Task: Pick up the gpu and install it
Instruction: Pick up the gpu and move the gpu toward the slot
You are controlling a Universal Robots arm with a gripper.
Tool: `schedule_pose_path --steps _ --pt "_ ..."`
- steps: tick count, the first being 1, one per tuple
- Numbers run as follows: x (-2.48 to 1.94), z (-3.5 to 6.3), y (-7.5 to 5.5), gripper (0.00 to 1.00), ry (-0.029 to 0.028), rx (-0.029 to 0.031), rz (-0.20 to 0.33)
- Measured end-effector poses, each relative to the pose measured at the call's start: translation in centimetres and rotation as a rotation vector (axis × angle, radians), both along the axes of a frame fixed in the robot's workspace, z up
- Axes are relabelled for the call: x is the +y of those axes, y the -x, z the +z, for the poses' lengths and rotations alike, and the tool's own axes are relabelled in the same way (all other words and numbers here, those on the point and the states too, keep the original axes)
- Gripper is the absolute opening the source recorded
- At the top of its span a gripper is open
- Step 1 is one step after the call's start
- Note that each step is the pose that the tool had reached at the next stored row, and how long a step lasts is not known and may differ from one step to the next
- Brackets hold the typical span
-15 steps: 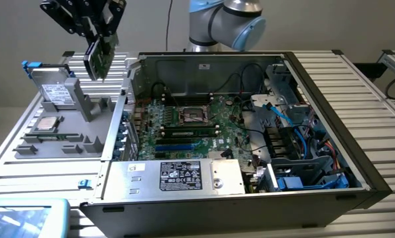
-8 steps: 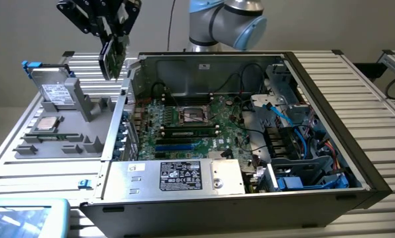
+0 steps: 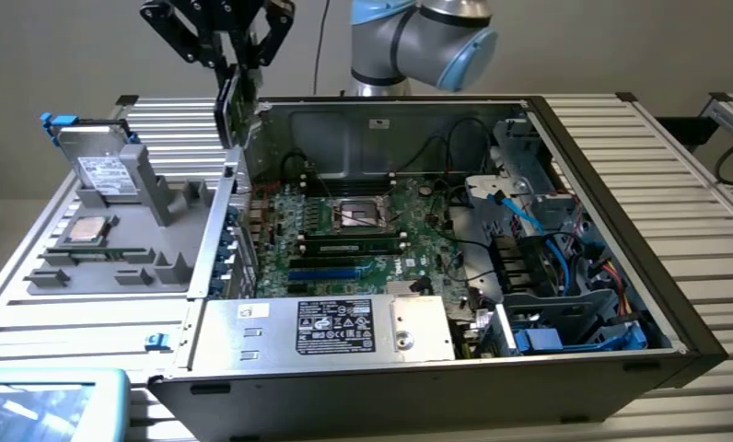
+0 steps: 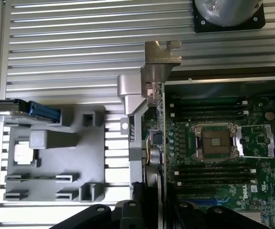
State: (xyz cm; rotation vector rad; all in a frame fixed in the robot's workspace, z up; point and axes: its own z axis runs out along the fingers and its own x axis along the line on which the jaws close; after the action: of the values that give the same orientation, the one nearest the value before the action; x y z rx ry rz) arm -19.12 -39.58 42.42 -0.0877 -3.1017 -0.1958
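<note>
- While the gripper hangs over the exterior view's left wall of the open case, its fingers are clamped on the gpu, one on each side of the card.
- gpu is held upright in the air, not seated in any slot. It is over the case wall, between the grey fixture and the board.
- Look of it: thin flat card, greenish, darker on one face.
- Wrist view: gpu is seen along its thin edge. A silver bracket with a bent, notched tab sits at its far end.
- Hard to read: the card is edge-on in both views, so its faces and cooler barely show.
- The held edge of the card is hidden between the fingers, which are cut off at the picture's edge.
- Exterior view: the gripper's upper part is cut off by the frame.
- Cannot tell whether the card's lower edge touches the case wall or hangs clear; they overlap in the exterior view.
- Nearby: a socket sits mid-board and a drive stands upright in the fixture.
</note>
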Motion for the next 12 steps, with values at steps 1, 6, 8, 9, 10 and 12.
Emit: schedule_pose_path --steps 1,6,8,9,10,12 --pt "-0.08 -0.05 -0.3 0.28 0.0 0.0016 0.0" --pt "-0.36 -0.35 -2.0 0.28 -0.0001 0.0064 0.0" --pt "-0.46 -0.49 -2.7 0.28 0.0 0.0136 0.0" --pt "-0.5 -0.55 -3.0 0.28 0.0 0.0185 0.0" --pt "-0.53 -0.63 -3.3 0.28 -0.0002 0.0229 0.0" --pt "-0.58 -0.79 -4.0 0.28 0.0 0.0287 0.0"
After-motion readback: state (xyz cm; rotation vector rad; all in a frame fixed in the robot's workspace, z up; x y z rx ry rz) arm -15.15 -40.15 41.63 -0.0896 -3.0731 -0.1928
